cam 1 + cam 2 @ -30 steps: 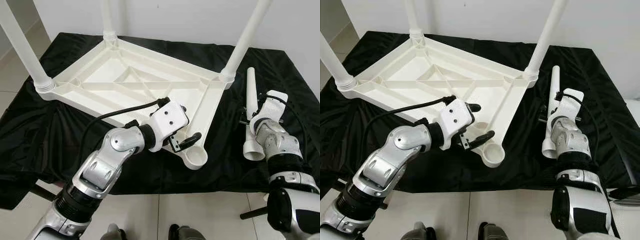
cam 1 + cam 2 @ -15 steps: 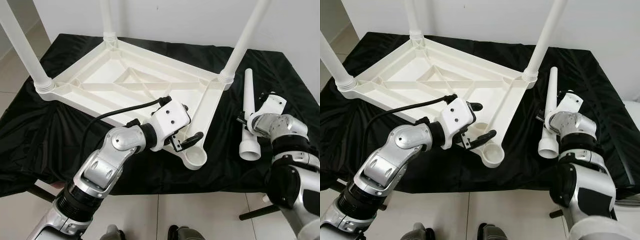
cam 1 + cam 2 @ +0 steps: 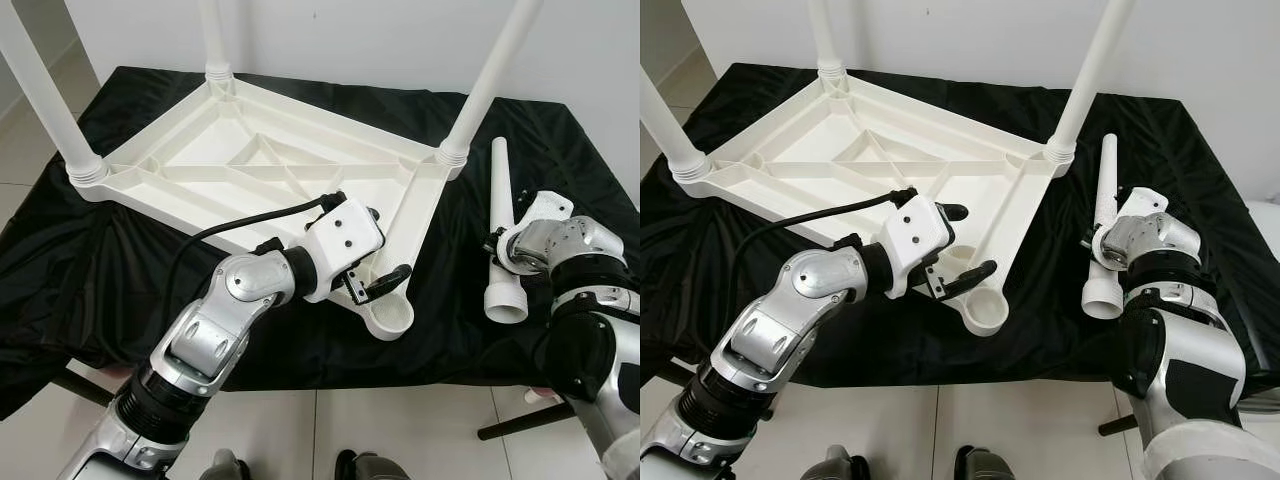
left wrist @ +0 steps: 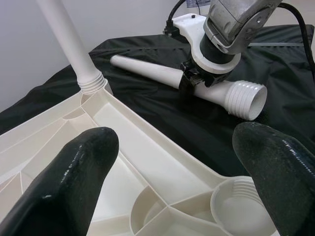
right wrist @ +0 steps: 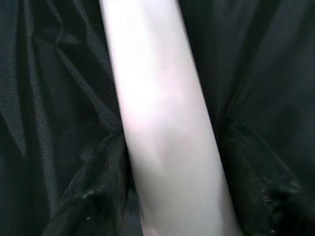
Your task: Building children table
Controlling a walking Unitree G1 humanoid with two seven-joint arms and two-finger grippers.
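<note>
One leg (image 3: 500, 235) remains unfitted, lying on the black cloth (image 3: 120, 260) at 3 o'clock of the inverted tabletop (image 3: 270, 165), clamped by the right claw (image 3: 1102, 243); lift it vertically, ribbed end down, into the empty socket (image 3: 393, 317) while the open left claw (image 3: 375, 250) steadies that corner.

Left arm bent, reaching forward; left gripper (image 3: 378, 253) spread wide, holding nothing. Right arm folded close on the right side, wrist turned inward; right gripper (image 3: 1102, 243) fingers clamped on either side of loose table leg (image 3: 1104, 215).
</note>
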